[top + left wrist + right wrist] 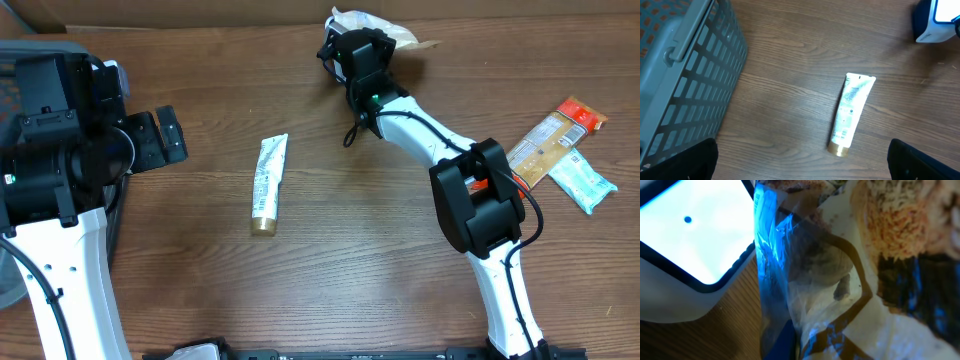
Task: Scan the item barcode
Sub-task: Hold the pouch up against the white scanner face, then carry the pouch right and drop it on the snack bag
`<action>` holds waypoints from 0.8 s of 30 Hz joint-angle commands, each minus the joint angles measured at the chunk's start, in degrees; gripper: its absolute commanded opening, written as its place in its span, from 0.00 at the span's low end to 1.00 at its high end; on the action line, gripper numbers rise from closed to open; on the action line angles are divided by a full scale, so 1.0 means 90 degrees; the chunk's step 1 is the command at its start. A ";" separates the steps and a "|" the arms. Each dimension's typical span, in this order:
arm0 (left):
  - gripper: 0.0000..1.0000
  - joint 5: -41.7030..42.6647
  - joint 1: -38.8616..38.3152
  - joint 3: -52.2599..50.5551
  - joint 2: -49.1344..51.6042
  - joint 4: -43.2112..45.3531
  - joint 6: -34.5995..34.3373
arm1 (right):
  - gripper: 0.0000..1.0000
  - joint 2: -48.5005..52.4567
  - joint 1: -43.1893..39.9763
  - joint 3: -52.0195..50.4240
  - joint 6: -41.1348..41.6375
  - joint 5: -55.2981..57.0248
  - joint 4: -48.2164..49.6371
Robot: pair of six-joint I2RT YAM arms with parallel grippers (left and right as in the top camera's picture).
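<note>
Wood-grain table [350, 290] carries everything, and the action sits at its far edge, where the right arm reaches out with the right gripper [352, 45] closed tight on a crinkly packet [840, 280]. The wrist view shows why it is held there: the packet hangs just beside the scanner [685, 245], whose lit window throws blue light over the wrapper, so the printed side seems to be offered to the reader. No barcode can be made out on the glare-streaked film, and I cannot say whether it faces the window squarely; a small turn of the wrist may be needed. The left gripper [172, 136] hovers near the left edge with its fingers spread wide and nothing between them, beside a grey basket [685, 75], probably parked clear of the other arm's reach. A tube [268, 185] lies flat near the middle of the table, cap toward the near edge, well apart from both grippers. A bar [555, 140] and a pale pouch [582, 182] lie together at the right edge, likely waiting their turn.
</note>
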 commanded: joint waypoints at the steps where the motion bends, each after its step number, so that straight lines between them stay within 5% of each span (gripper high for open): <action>1: 1.00 0.0058 0.0024 -0.0010 0.0022 0.0022 -0.0044 | 0.04 -0.0911 0.0172 0.0022 0.0578 0.0221 0.0032; 4: 1.00 0.0058 0.0024 -0.0010 0.0022 0.0022 -0.0044 | 0.04 -0.1695 0.0206 0.0022 0.1807 0.0219 -0.0670; 8: 1.00 0.0058 0.0024 -0.0010 0.0022 0.0022 -0.0044 | 0.04 -0.3213 0.0073 0.0022 0.5396 -0.0862 -0.2936; 12: 1.00 0.0056 0.0024 -0.0010 0.0022 0.0022 -0.0044 | 0.04 -0.4410 -0.0935 0.0022 0.7919 -0.3789 -0.4923; 16: 1.00 0.0058 0.0024 -0.0010 0.0022 0.0022 -0.0044 | 0.04 -0.4626 -0.2395 0.0019 0.8813 -0.5812 -0.6263; 24: 1.00 0.0056 0.0024 -0.0010 0.0022 0.0022 -0.0044 | 0.04 -0.3648 -0.4384 -0.0775 0.9226 -0.6870 -0.7291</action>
